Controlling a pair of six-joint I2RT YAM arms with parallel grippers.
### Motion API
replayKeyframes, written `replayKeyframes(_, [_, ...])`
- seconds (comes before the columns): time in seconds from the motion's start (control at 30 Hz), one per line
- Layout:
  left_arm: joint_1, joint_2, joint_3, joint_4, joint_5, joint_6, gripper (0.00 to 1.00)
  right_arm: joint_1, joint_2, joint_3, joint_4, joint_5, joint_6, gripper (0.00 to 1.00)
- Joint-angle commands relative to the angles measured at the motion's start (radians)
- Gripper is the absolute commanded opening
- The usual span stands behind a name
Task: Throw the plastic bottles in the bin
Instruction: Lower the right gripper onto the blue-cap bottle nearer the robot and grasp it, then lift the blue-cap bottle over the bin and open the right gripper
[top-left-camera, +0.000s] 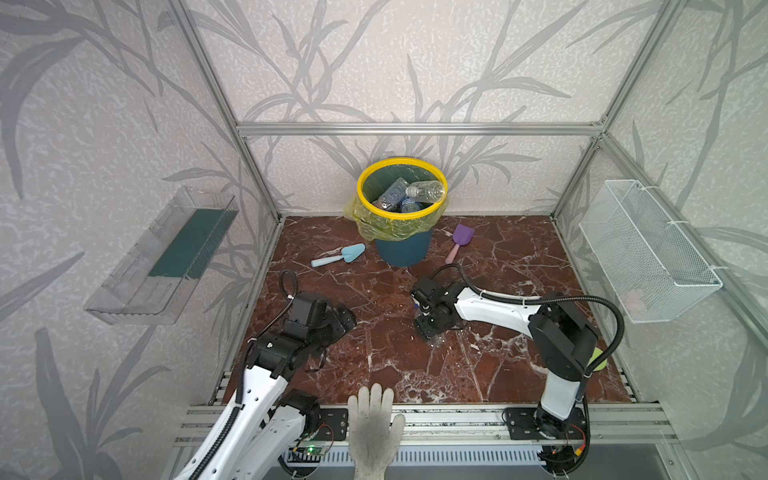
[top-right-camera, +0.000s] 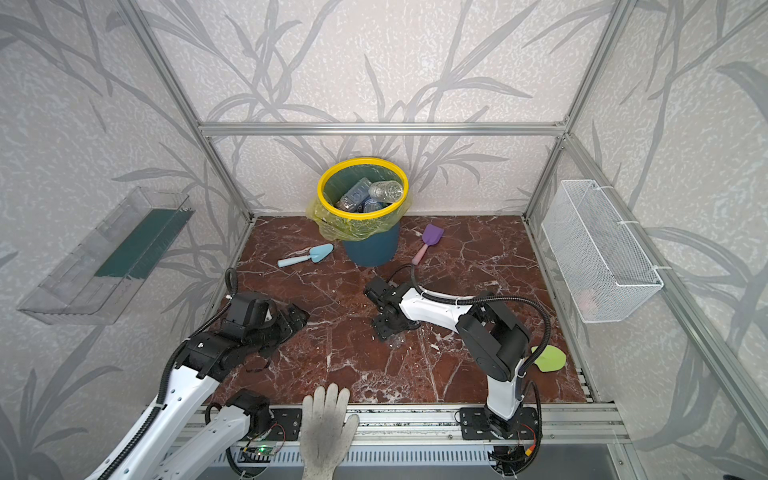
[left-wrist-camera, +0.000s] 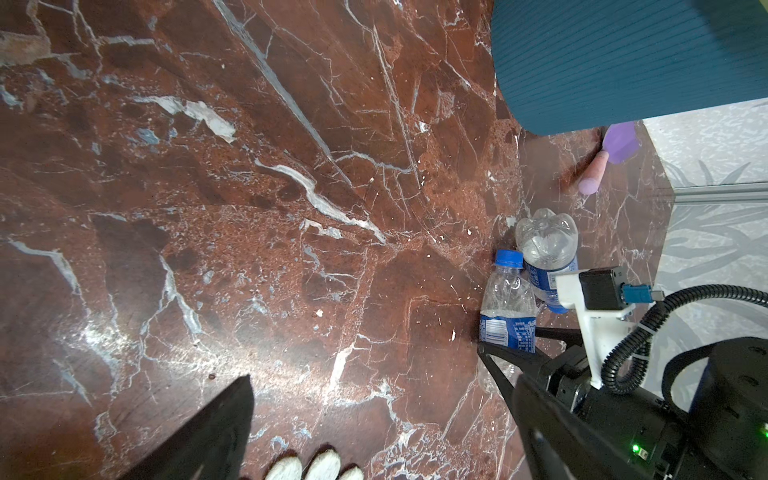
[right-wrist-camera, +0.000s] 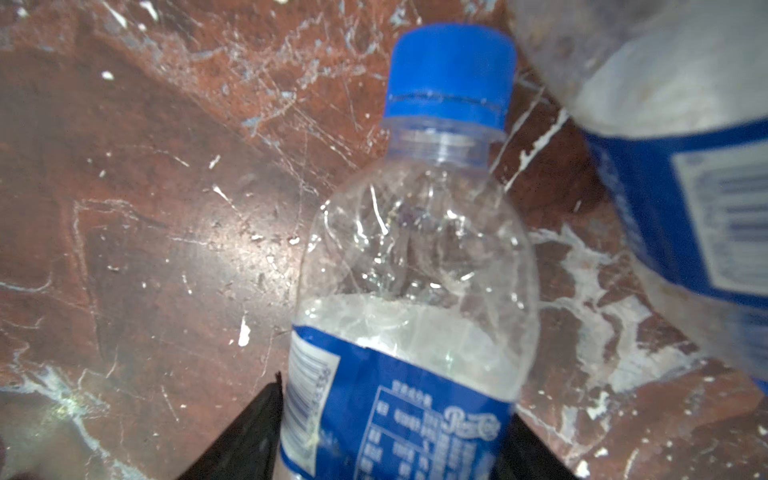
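Observation:
The bin (top-left-camera: 403, 249) is dark teal with a yellow rim and a yellow liner, and stands at the back centre in both top views. Several plastic bottles (top-left-camera: 424, 190) lie inside it. Two more clear, blue-labelled bottles lie on the marble floor. My right gripper (right-wrist-camera: 395, 407) points down and is closing around the label of one bottle (right-wrist-camera: 415, 270), a finger on each side. The second bottle (right-wrist-camera: 685, 166) lies close beside it. The left wrist view shows both, the bottle between my right fingers and its neighbour (left-wrist-camera: 548, 249). My left gripper (left-wrist-camera: 382, 424) hangs open and empty over bare floor.
A light-blue toy shovel (top-left-camera: 338, 255) and a purple one (top-left-camera: 459, 241) lie on either side of the bin. A gloved hand (top-left-camera: 374, 428) rests on the front rail. A white wire basket (top-left-camera: 648, 249) hangs on the right wall, a clear tray (top-left-camera: 162, 257) on the left.

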Motion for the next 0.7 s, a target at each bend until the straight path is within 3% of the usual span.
replayKeyframes(0.0, [0.006,-0.005,-0.019,-0.013,-0.012,-0.007,0.97,-0.001,-0.039,-0.025,-0.007,0.000,0.034,0.62])
replayKeyframes(0.13, [0.006,0.000,-0.021,-0.008,-0.009,-0.008,0.97,0.001,-0.109,-0.090,0.015,-0.015,0.060,0.54])
replayKeyframes(0.53, [0.006,0.029,-0.035,0.022,0.001,-0.010,0.97,0.096,-0.359,-0.321,0.050,-0.063,0.216,0.52])
replayKeyframes(0.67, [0.006,0.038,-0.029,0.024,-0.002,-0.003,0.97,0.102,-0.445,-0.322,0.048,-0.068,0.235,0.51])
